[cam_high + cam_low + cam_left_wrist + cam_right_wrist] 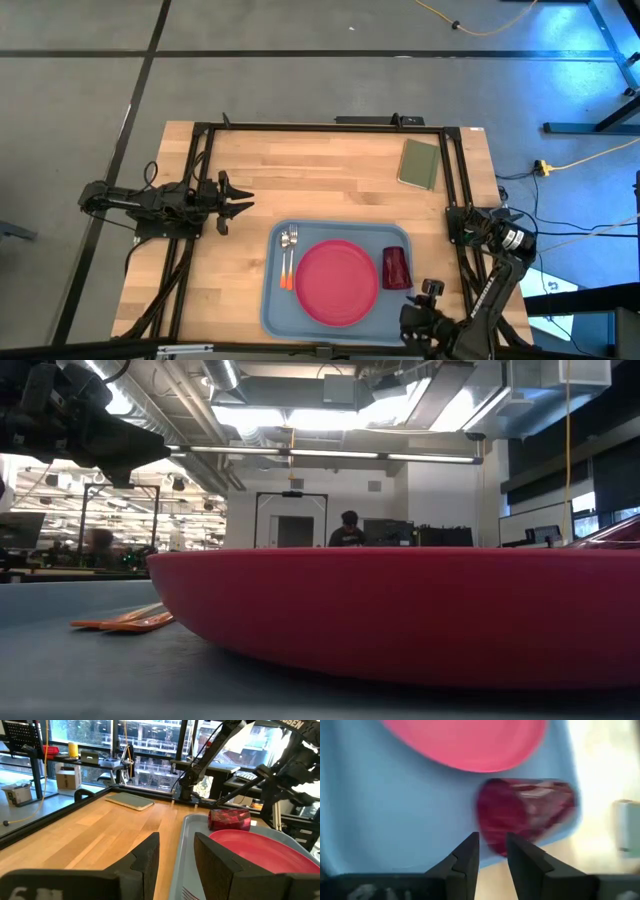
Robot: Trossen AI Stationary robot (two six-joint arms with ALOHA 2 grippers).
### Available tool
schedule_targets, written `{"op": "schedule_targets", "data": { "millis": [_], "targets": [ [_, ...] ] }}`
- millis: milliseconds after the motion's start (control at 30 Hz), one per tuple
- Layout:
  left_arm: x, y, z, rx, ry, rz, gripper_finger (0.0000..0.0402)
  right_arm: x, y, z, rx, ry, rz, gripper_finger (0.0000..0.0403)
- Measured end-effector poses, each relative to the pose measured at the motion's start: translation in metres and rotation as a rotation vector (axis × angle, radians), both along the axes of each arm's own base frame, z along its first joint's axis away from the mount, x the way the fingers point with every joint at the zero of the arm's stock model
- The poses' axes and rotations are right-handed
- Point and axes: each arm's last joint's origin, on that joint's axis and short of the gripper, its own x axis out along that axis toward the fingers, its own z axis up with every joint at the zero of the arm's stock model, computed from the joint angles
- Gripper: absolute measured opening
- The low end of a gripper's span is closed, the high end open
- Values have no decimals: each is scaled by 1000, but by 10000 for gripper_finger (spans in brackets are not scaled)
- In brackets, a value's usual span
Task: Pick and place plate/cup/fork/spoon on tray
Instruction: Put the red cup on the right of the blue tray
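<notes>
The light blue-grey tray [276, 300] lies at the table's near middle. The pink-red plate [337, 282] lies flat on its middle and fills the low view [400, 610]. The maroon cup [396, 267] lies on its side on the tray's right part [525, 812]. The fork and spoon [289, 256] lie side by side on the tray's left part, orange handles toward the near edge [125, 622]. My left gripper [240, 200] is open and empty over the wood left of the tray [176, 842]. My right gripper [428, 295] is narrowly open and empty [492, 842], just off the cup's near right.
An olive-green pad [419, 163] lies on the wood at the far right, also in the left wrist view [129, 800]. A black frame [320, 127] runs along the table's far and side edges. Bare wood lies between the tray and the far edge.
</notes>
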Motion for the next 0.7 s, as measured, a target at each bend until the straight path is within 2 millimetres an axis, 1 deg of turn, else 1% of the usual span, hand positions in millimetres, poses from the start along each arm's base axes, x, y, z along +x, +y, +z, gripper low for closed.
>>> {"op": "schedule_targets", "data": {
  "millis": [100, 200, 300, 367, 700],
  "targets": [
    [0, 0, 0, 0, 0, 0, 115, -4, -9, -1, -94, 3, -12, 101],
    [0, 0, 0, 0, 0, 0, 115, -5, -14, -9, -145, -5, 0, 101],
    [0, 0, 0, 0, -1, 0, 115, -5, -17, -18, -148, -6, -5, 101],
    [0, 0, 0, 0, -1, 0, 115, -4, -19, -22, -155, -2, -11, 101],
    [0, 0, 0, 0, -1, 0, 115, 6, -24, -23, -156, 14, 1, 101]
  ]
}}
